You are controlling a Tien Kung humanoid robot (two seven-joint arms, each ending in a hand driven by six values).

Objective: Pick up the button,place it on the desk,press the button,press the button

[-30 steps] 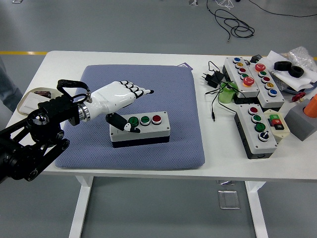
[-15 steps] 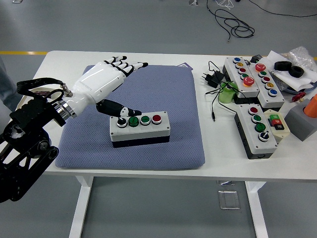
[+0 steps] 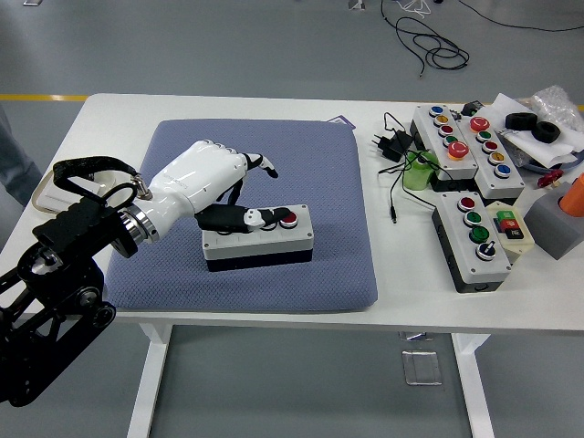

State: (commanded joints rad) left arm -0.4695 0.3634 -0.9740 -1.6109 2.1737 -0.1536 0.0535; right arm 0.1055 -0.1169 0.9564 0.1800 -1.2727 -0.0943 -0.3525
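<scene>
Pressing stage: you have the left hand (image 3: pixel 214 182) lying over the left half of the button box (image 3: pixel 258 238), its thumb stretched flat along the box top toward 3 o'clock.
Fingers: thumb extended, tip reaching past the middle buttons to the red one; the other four fingers (image 3: pixel 258 164) are curled loosely past the box's far edge, holding nothing.
Task thing: the grey button box with a black base sits near the middle of the blue pad (image 3: pixel 255 155), which lies on the white counter (image 3: pixel 100 114). It is already set down, so I judge that only pressing remains.
Long axis: the box runs 9 to 3 o'clock, its buttons in a row along that line, and your thumb is roughly parallel to it.
Key relation: the red button (image 3: pixel 288 218) is the only one largely uncovered, its left edge overlapped by the thumb tip. The buttons to its left are hidden under the thumb, so you cannot tell from this view which is being pushed or how far down it is.
Nearer hand: the left, without contest; the right arm does not show at all.
Next move, as a judgement: if red is the target, slide along the box's axis toward 3 o'clock, then push straight down.
Risk: the low thumb may catch two neighbouring buttons at once.
Clutter: other button boxes (image 3: pixel 477 237) lie well apart at 3 o'clock on the counter.
</scene>
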